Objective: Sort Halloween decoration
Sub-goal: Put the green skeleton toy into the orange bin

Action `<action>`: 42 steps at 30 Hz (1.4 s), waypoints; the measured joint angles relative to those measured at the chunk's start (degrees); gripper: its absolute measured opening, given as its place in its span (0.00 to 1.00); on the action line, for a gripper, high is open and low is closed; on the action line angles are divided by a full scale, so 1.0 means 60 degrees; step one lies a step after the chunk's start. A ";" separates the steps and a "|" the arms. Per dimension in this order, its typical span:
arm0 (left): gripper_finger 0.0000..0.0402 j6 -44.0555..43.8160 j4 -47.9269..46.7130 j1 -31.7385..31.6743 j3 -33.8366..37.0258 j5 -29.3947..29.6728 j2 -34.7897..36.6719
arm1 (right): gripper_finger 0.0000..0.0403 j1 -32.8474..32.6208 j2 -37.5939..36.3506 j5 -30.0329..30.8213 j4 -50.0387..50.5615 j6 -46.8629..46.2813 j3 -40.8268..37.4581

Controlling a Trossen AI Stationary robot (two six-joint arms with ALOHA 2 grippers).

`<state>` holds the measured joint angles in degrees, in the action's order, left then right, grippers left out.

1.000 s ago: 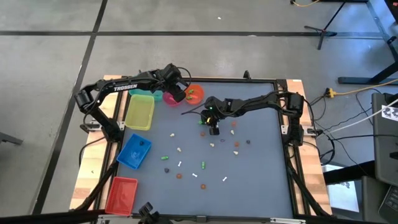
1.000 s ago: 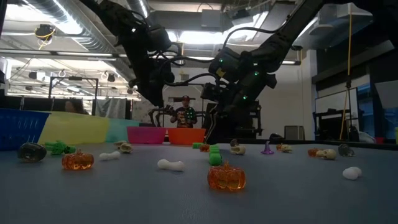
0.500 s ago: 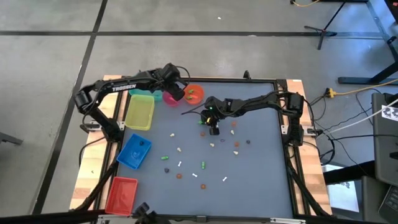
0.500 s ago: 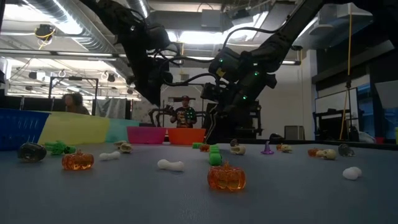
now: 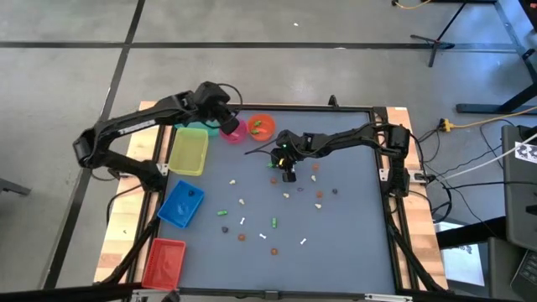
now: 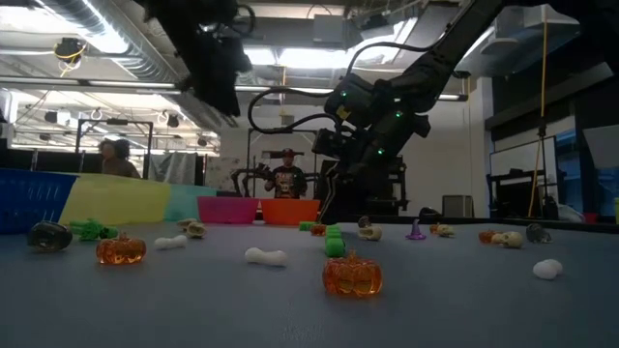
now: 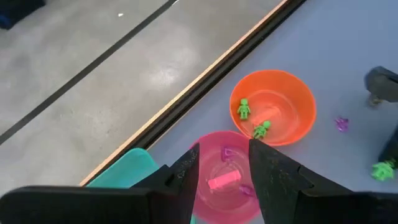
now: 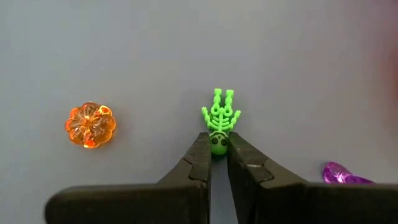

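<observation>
A small green skeleton [image 8: 219,118] lies flat on the grey surface [image 5: 352,226] near its middle, and the right hand [image 8: 217,149] is down on it with its two fingers pressed in on the skull end, pinching the figure while the ribs and legs stick out beyond the tips. An orange pumpkin [image 8: 91,124] sits well apart to one side of it and a purple trinket [image 8: 342,173] near the other. The step in hand looks like the pick-up of this skeleton: it is gripped but, as far as can be told, not yet lifted off the surface. The orange bowl [image 7: 273,106] at the far edge already holds two green figures [image 7: 244,109], so that is the likely home for this one; the next move calls for a straight lift without losing the narrow hold on the head, then a carry over that bowl's rim before letting go. The left hand [image 7: 222,168] hovers above the pink bowl [image 7: 211,202], which sits beside the orange one and holds pink and purple pieces; its fingers stand moderately spread with nothing between them. Many other trinkets [image 5: 242,221], white, orange, green and dark, lie scattered over the near half of the surface, so the sorting seems far from finished.
</observation>
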<state>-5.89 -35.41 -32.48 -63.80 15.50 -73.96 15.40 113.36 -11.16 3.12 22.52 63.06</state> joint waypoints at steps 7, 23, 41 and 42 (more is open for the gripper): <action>0.31 -0.0033 -0.1135 0.0302 -0.0002 0.0011 0.0764 | 0.07 0.0000 0.0000 0.0000 0.0002 -0.0007 0.0002; 0.31 -0.1051 -0.4829 0.0509 0.0001 0.0016 0.0903 | 0.07 0.0000 0.0000 -0.0002 0.0002 -0.0025 0.0002; 0.31 -0.2466 -0.6009 0.0844 0.0002 0.1574 0.0963 | 0.07 0.0000 0.0000 -0.0004 -0.0002 -0.0025 0.0002; 0.31 -0.2466 -0.5955 0.0844 -0.0002 0.1571 0.0963 | 0.07 0.0000 0.0000 -0.0004 -0.0002 -0.0025 0.0002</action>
<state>-20.69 -71.14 -27.42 -63.81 24.93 -68.18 15.40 113.36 -11.18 3.11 22.37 63.07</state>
